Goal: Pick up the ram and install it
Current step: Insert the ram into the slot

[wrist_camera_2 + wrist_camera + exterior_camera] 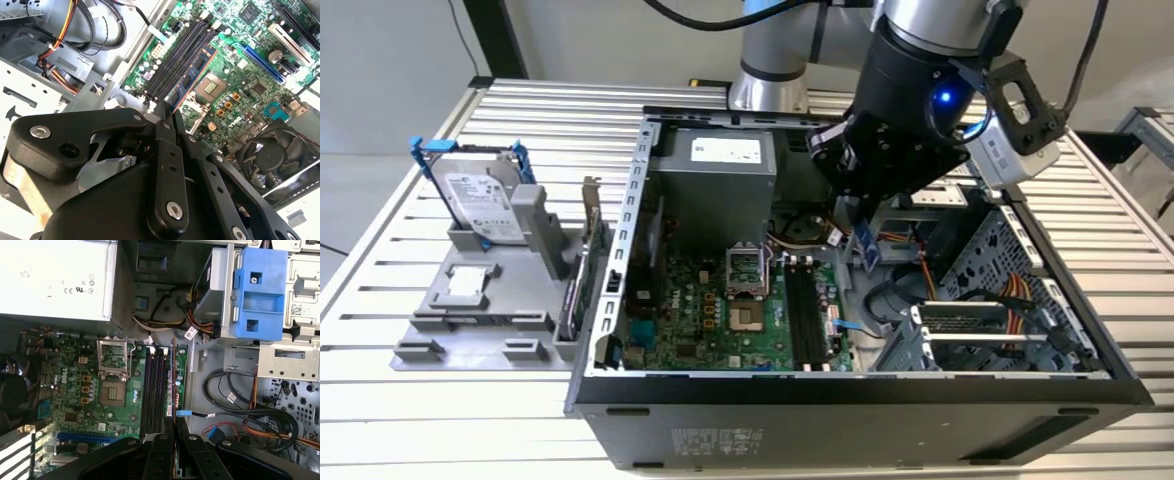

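The ram [865,252] is a thin dark-blue strip with black chips, hanging from my gripper [865,236], which is shut on it inside the open computer case. In the second wrist view the ram [194,74] reaches out from the fingertips [166,116] over the green motherboard [235,75], lying along the black memory slots [177,50]. The first wrist view shows the ram [173,385] edge-on beside the memory slots [155,385], just past my gripper [175,429]. In the exterior view the strip hovers above and slightly to the right of the memory slots [805,315].
A silver hard drive with blue rails [480,205] stands in a grey fixture on the exterior view's left. Inside the case are the power supply [714,165], the CPU socket [744,270], a metal drive cage [1014,270] with cables, a blue caddy [260,295] and a fan [275,155].
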Tool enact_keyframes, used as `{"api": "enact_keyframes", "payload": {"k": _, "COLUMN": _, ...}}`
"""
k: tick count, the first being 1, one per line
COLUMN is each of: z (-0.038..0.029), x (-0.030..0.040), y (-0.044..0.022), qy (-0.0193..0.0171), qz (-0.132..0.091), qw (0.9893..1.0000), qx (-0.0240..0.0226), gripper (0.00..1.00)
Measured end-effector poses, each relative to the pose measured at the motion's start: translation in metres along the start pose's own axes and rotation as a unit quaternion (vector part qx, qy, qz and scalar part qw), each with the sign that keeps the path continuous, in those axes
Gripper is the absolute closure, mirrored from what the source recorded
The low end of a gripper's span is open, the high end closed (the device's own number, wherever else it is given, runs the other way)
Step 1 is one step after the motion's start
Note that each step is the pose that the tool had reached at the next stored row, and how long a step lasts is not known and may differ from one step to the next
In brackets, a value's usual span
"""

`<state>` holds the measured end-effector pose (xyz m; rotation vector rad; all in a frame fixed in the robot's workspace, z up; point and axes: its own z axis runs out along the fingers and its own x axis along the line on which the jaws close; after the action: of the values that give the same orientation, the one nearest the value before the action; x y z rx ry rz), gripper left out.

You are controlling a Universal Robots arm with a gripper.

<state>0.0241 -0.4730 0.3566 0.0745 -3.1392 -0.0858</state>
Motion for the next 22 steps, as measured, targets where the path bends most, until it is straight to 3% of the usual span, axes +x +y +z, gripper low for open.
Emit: {"api": "enact_keyframes", "payload": {"k": 22, "z": 0.0169, "x": -0.0001, "y": -0.0010, "qy": -0.0010, "qz": 0.019, "qw": 0.9998, "qx": 0.0001, "gripper": 1.00}}
